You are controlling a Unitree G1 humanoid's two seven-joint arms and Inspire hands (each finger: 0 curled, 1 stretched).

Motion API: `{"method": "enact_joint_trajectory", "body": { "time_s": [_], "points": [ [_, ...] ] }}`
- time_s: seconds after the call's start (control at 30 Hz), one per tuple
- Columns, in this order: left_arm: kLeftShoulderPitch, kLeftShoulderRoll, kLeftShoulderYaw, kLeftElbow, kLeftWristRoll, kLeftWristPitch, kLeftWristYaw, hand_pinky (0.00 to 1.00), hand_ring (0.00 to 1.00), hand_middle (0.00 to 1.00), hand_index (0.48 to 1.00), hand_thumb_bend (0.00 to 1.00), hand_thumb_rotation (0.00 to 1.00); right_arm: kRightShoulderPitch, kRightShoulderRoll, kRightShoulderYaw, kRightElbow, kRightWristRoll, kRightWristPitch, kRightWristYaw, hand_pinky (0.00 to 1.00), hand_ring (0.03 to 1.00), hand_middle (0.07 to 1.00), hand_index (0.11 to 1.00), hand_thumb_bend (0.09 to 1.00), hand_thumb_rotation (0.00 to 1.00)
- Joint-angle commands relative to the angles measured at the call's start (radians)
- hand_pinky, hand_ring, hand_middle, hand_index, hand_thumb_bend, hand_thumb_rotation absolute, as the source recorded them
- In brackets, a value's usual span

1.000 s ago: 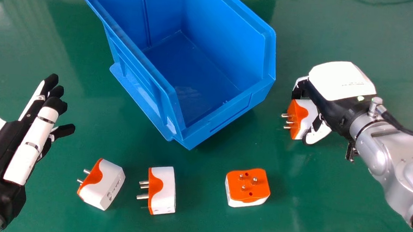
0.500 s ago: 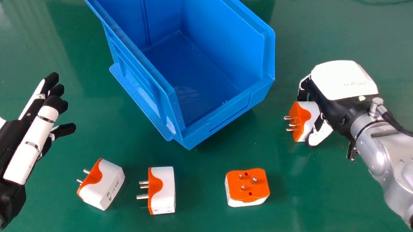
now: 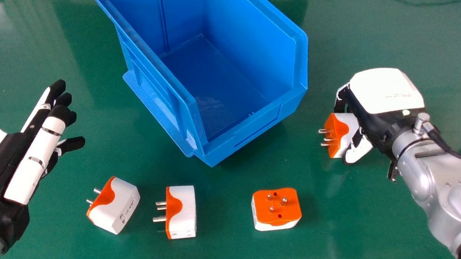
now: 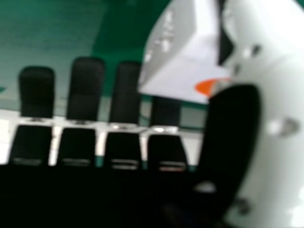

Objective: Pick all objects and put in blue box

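Clock bearings taken from the centre of the blue box (image 3: 231,121) in the head view. Step in hand, as I judge it: securing the first of four plug adapters and bringing it over; all four lie outside the box. My right hand (image 3: 385,92), at about 4 o'clock, has the held adapter (image 3: 338,134) pinched between thumb and fingers; the right hand view puts its white body against the thumb side, with the other fingers fairly straight. Whether it clears the green table (image 3: 221,252), I cannot tell. Next move, by my estimate: confirm the pinch, raise the adapter above the wall, carry it toward 10 o'clock and release over the box floor. Risk noted: a grip on one side could let the block turn, or the pins could catch the rim. Appearance of specimen: chunky white block with an orange face curving into the white, metal pins pointing roughly to 9 o'clock. Remaining adapters: one with its orange face and pins upward (image 3: 275,209) at 5 o'clock; an upright-edged one (image 3: 183,212) at 6, pins to 9 o'clock; an angled one (image 3: 115,205) at 7, pins toward 10. My left hand (image 3: 32,159) waits at 8 o'clock, fingers extended, holding nothing.
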Motion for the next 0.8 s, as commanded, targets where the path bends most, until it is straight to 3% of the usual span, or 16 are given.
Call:
{"method": "enact_joint_trajectory", "body": {
  "time_s": [0.0,0.47,0.6,0.77],
  "points": [
    [-0.013,0.009,0.002,-0.004,-0.002,0.003,0.001,0.87,0.97,1.0,1.0,0.4,1.0,0.021,-0.017,-0.036,-0.066,0.014,0.0,-0.015,0.35,0.446,0.534,0.475,0.499,0.0],
    [-0.09,0.024,-0.013,0.061,0.018,0.011,0.005,0.87,0.97,1.0,1.0,0.41,1.0,0.316,-0.099,-0.223,-0.575,0.052,-0.018,0.028,0.34,0.443,0.536,0.493,0.495,0.0],
    [-0.116,0.027,-0.019,0.086,0.027,0.01,0.007,0.87,0.97,1.0,1.0,0.41,1.0,0.382,-0.091,-0.281,-0.697,0.059,-0.013,0.041,0.34,0.442,0.535,0.5,0.495,0.0],
    [-0.135,0.026,-0.026,0.111,0.039,0.0,0.007,0.87,0.97,1.0,1.0,0.41,1.0,0.459,-0.062,-0.344,-0.845,0.076,-0.002,0.062,0.34,0.439,0.532,0.515,0.493,0.0]
  ]
}}
